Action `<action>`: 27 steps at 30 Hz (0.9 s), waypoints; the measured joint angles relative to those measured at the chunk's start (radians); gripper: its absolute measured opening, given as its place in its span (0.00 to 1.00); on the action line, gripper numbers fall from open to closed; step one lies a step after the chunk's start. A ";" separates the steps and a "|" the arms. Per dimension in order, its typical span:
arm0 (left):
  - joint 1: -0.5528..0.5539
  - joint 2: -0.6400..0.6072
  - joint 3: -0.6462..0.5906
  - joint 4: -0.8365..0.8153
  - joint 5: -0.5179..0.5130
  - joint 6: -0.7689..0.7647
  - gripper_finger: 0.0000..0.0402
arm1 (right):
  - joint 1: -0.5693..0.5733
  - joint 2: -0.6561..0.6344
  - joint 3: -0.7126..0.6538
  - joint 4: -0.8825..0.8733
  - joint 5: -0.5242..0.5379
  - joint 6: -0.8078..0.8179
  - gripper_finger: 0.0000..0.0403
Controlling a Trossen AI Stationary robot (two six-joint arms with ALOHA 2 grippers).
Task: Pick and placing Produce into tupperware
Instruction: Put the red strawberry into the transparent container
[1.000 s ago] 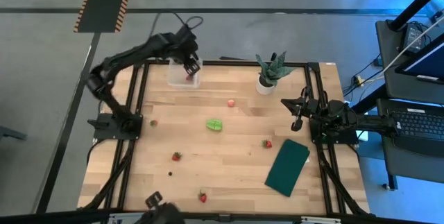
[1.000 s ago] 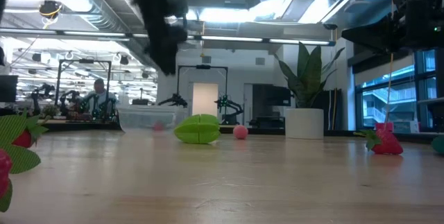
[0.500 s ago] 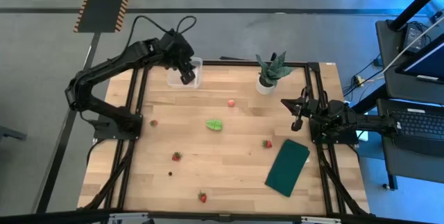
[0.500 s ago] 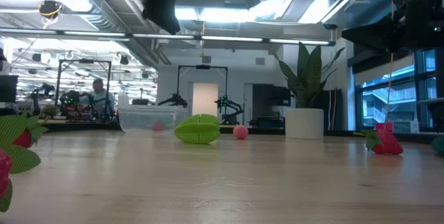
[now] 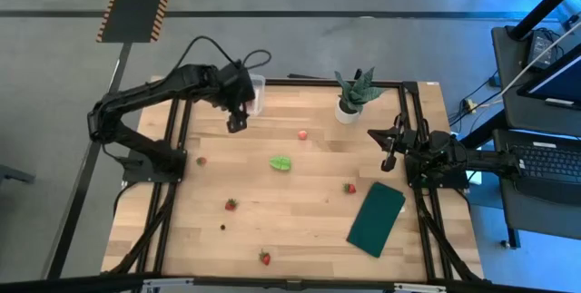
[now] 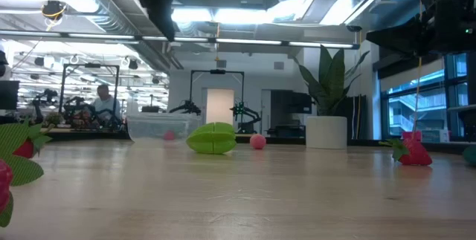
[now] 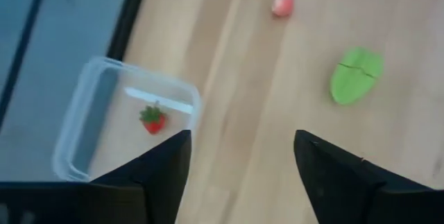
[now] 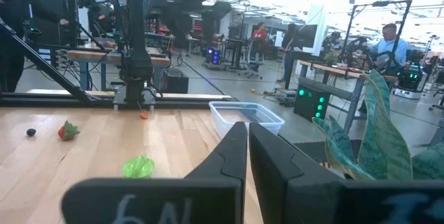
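Clear plastic tupperware tub (image 5: pixel 254 93) sits at far left edge of the wooden table (image 5: pixel 300 225), w/ 1 strawberry (image 7: pixel 153 119) inside. Left gripper (image 5: pixel 236 119) hangs above the table just beside the tub, on its near side, fingers spread apart & holding nothing. Loose produce on the table: 4 strawberries — 1 by the left rail (image 5: pixel 201 160), 1 left of centre (image 5: pixel 231 204), 1 at near edge (image 5: pixel 264 258), 1 right of centre (image 5: pixel 349 188) — plus 1 pink round fruit (image 5: pixel 302 134) & 1 green lumpy piece (image 5: pixel 280 162) mid-table. So 5 strawberries total, 1 in, 4 out. Also 1 tiny dark bit (image 5: pixel 222 227) near-left. Right gripper (image 5: pixel 388 160) waits at right edge, fingers pressed together, empty. 1 potted spiky plant (image 5: pixel 352 93) far right; 1 dark green flat rectangle (image 5: pixel 376 218) near right.
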 joint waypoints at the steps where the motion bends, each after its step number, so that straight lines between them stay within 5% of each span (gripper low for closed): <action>1: -0.008 0.000 0.000 -0.005 0.000 -0.026 0.64 | 0.000 0.000 0.000 0.000 0.000 0.000 0.05; 10: -0.043 0.005 -0.038 -0.248 -0.002 -0.232 0.66 | 0.000 0.000 0.000 0.000 0.000 0.012 0.05; 27: -0.099 -0.003 -0.497 -0.233 0.046 -0.426 0.66 | 0.000 0.000 0.000 0.000 0.000 0.018 0.05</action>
